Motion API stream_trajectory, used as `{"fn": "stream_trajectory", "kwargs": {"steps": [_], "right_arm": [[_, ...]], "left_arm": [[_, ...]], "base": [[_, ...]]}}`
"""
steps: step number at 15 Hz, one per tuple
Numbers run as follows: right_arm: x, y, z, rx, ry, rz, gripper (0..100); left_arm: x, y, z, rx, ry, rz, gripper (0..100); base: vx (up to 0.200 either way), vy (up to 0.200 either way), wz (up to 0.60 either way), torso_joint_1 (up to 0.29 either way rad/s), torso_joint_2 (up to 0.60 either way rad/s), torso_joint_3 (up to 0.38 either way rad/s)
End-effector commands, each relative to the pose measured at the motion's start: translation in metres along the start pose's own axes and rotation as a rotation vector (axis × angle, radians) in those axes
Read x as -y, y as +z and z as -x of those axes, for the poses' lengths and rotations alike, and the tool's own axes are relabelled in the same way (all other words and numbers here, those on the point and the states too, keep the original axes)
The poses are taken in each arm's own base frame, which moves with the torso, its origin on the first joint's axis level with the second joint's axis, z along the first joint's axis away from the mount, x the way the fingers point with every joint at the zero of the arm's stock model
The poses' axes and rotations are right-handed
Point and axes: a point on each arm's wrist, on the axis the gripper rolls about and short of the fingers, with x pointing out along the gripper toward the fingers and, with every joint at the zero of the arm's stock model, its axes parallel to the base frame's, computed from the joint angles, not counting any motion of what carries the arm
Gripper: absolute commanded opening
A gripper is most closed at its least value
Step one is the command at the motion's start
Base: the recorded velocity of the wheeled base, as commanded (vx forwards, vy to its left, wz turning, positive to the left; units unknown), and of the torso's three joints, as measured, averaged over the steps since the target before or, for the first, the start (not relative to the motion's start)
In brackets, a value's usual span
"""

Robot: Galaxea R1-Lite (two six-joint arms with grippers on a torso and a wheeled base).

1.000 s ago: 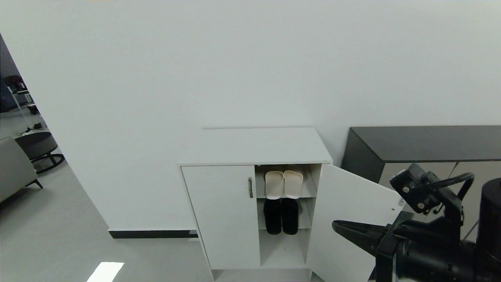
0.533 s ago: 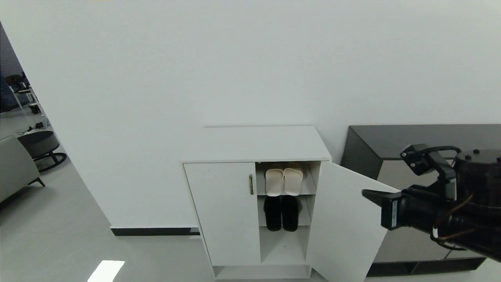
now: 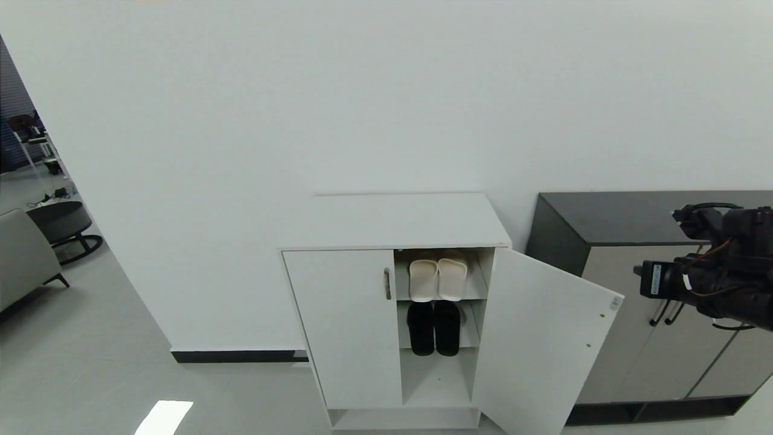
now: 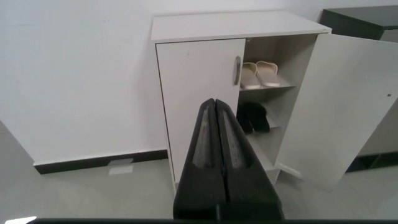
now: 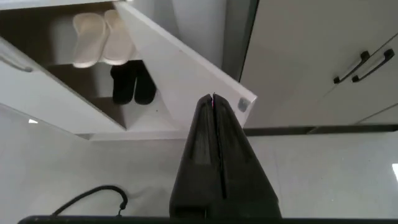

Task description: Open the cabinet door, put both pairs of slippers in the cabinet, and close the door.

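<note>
The white cabinet (image 3: 392,220) stands against the wall with its left door (image 3: 344,326) closed and its right door (image 3: 543,338) swung open. A pair of white slippers (image 3: 438,279) lies on the top shelf, and a pair of black slippers (image 3: 433,328) on the shelf below. My right gripper (image 3: 640,275) is held in the air to the right of the open door, apart from it. In the right wrist view it is shut (image 5: 213,99) and empty, with the door's outer edge (image 5: 245,102) just beyond its tip. My left gripper (image 4: 214,102) is shut and empty, facing the closed left door (image 4: 199,99).
A dark sideboard (image 3: 652,217) with handled doors stands right of the cabinet, close behind the open door. A grey chair (image 3: 21,260) and a round dark table (image 3: 60,223) sit far left. Bare floor (image 3: 90,374) lies in front.
My right arm has drawn back to the right, away from the open door. The door and the slippers have stayed as they were.
</note>
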Motion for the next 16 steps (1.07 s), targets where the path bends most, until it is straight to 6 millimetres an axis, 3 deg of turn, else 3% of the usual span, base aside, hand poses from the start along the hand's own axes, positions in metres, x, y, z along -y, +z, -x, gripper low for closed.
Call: {"fn": "stream_trajectory", "kwargs": {"steps": [1, 5, 16], "right_arm": [[0.035, -0.011, -0.037, -0.07, -0.06, -0.05, 0], [0.057, -0.017, -0.062, -0.097, -0.078, -0.09, 0], [0.069, -0.033, -0.107, -0.115, -0.092, -0.111, 0]], "left_arm": [[0.0, 0.0, 0.0, 0.0, 0.0, 0.0, 0], [0.0, 0.0, 0.0, 0.0, 0.0, 0.0, 0], [0.0, 0.0, 0.0, 0.0, 0.001, 0.003, 0]], "base": [[0.0, 0.0, 0.0, 0.0, 0.0, 0.0], [0.0, 0.0, 0.0, 0.0, 0.0, 0.0], [0.0, 0.0, 0.0, 0.0, 0.0, 0.0]]}}
